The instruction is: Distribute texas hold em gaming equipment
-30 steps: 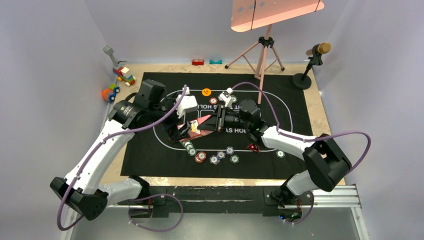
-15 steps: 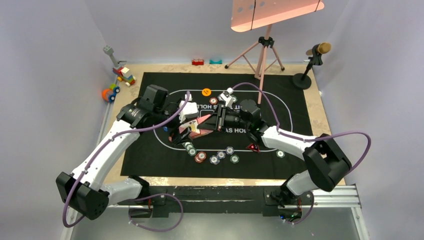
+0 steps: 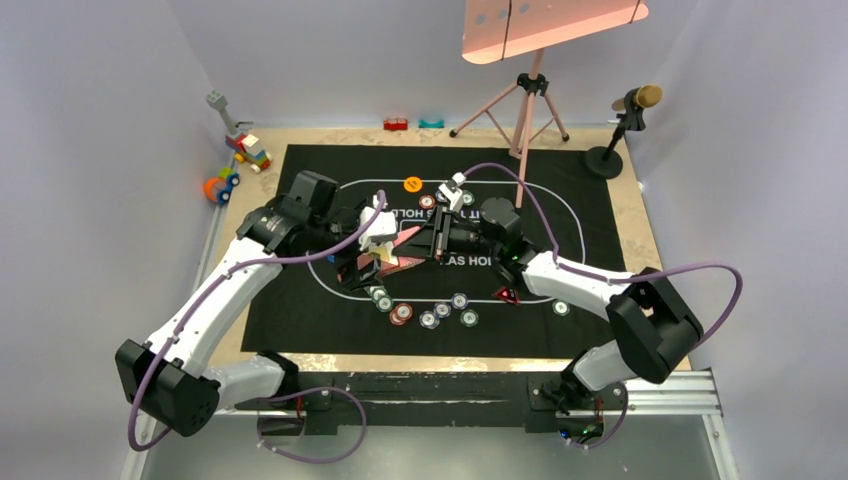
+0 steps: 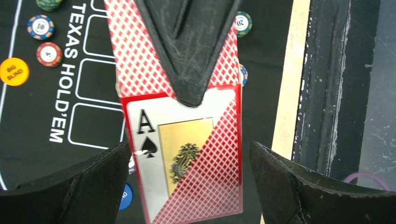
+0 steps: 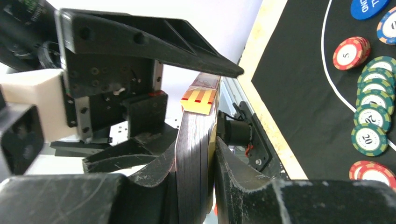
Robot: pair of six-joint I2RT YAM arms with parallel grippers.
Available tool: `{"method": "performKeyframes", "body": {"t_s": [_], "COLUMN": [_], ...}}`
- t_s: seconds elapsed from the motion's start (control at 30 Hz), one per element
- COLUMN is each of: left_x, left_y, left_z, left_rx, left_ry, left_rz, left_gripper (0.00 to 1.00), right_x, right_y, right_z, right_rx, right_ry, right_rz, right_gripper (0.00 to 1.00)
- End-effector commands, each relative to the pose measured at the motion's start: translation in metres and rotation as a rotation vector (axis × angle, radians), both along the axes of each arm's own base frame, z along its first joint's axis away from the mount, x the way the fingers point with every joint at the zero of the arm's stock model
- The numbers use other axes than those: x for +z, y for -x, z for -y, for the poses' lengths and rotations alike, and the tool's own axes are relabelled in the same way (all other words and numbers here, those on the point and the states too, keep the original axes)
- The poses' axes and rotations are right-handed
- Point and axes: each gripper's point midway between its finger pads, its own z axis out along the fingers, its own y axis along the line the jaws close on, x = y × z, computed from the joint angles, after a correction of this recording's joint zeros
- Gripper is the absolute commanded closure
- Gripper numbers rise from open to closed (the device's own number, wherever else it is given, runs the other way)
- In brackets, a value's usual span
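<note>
1. Right end effector (image 5: 194, 154) is clamped on the card deck (image 4: 187, 154), which is held above the middle of the mat. Left end effector (image 4: 187, 186) is spread wide, one finger on either side of the deck and neither touching it.
2. Black mat (image 3: 590, 250) on the table (image 3: 640, 250): no cards seen lying on it. Judged: dealing not begun.
3. Poker chips (image 3: 430, 312): most are bunched by the oval's near edge, a few sit at its far side, and one lies apart to the right. Judged: mostly left to share out.
4. Orange button (image 3: 412, 184) is at the far edge and the red triangular marker (image 3: 508, 295) at the near edge, well apart. Cannot tell whether these are their final places.
</note>
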Motion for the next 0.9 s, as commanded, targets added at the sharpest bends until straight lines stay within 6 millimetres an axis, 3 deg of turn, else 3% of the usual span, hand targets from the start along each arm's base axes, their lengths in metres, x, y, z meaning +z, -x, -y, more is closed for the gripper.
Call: {"method": "performKeyframes", "body": {"t_s": [0.0, 0.37, 0.6, 0.77, 0.87], "left_x": [0.000, 0.009, 0.015, 0.015, 0.013], "left_y": [0.011, -0.003, -0.010, -0.005, -0.002], "left_z": [0.001, 0.002, 0.002, 0.001, 0.001], "left_rx": [-0.074, -0.064, -0.027, -0.018, -0.011], "left_ry": [0.023, 0.014, 0.009, 0.012, 0.010], "left_rz": [0.018, 0.080, 0.092, 0.074, 0.049], "left_gripper": [0.00, 0.00, 0.35, 0.57, 0.62], "right_x": [0.052, 0.049, 0.040, 0.037, 0.038], "right_y": [-0.001, -0.004, -0.002, -0.003, -0.004], "right_z": [-0.005, -0.009, -0.012, -0.013, -0.013], "right_rx": [0.014, -0.006, 0.001, 0.002, -0.003], "right_ry": [-0.125, -0.081, -0.063, -0.053, -0.048], "right_rz": [0.077, 0.057, 0.038, 0.034, 0.036], "right_gripper": [0.74, 0.73, 0.69, 0.56, 0.47]}}
